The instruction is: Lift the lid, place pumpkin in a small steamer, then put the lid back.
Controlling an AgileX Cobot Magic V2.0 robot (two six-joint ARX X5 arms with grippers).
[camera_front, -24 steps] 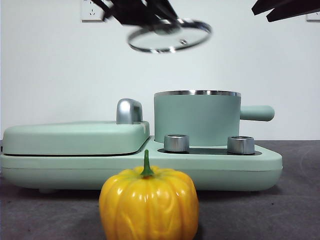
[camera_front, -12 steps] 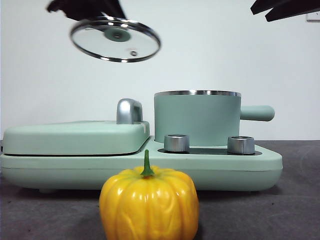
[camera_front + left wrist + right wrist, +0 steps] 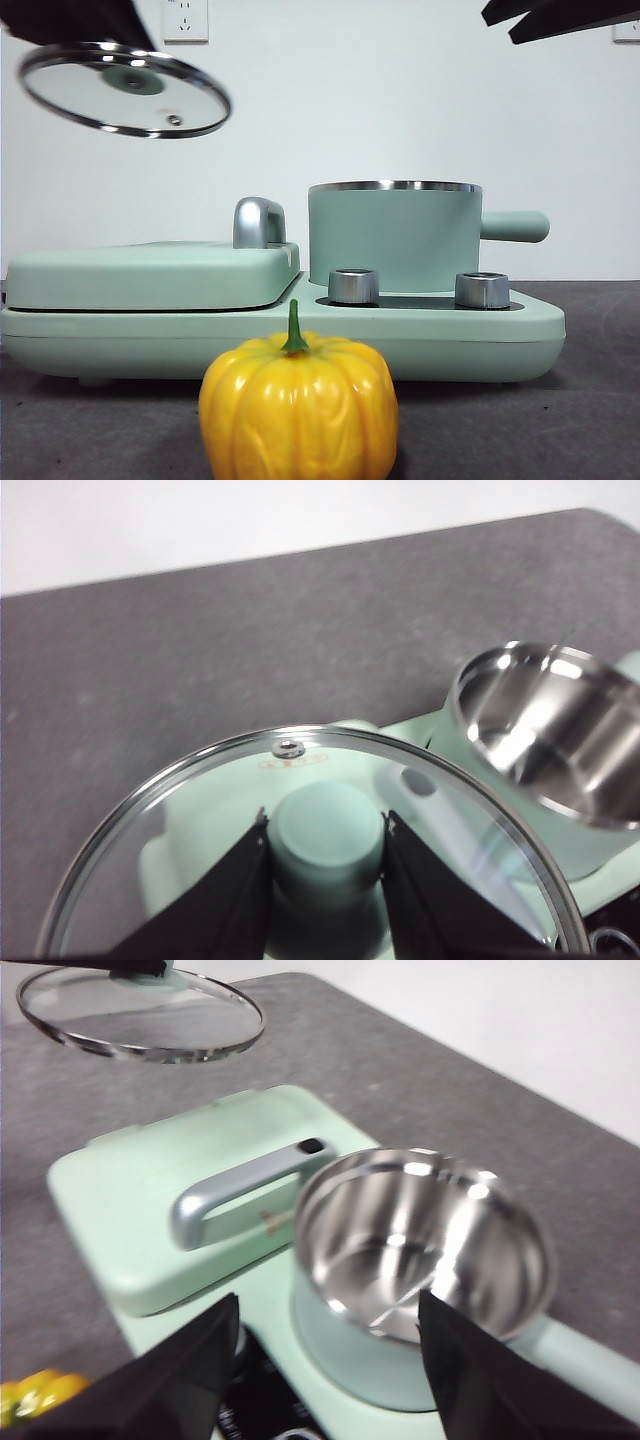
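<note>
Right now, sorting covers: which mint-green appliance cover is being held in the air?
The round clear glass lid, clamped by the left gripper; the flat griddle cover lies shut.

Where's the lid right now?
The lid is in the air, clamped by its knob in the left gripper, high over the griddle cover, well clear of the open steamer.

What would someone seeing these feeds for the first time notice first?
The round clear glass lid with steel rim hangs tilted high in the air, off to the side of the pot, its mint-green knob clamped by the left gripper. Below, the mint-green cylindrical steamer pot stands open, its shiny steel inside empty. The glossy yellow-orange ribbed pumpkin sits on the grey table, nearest the front camera, before the appliance.
</note>
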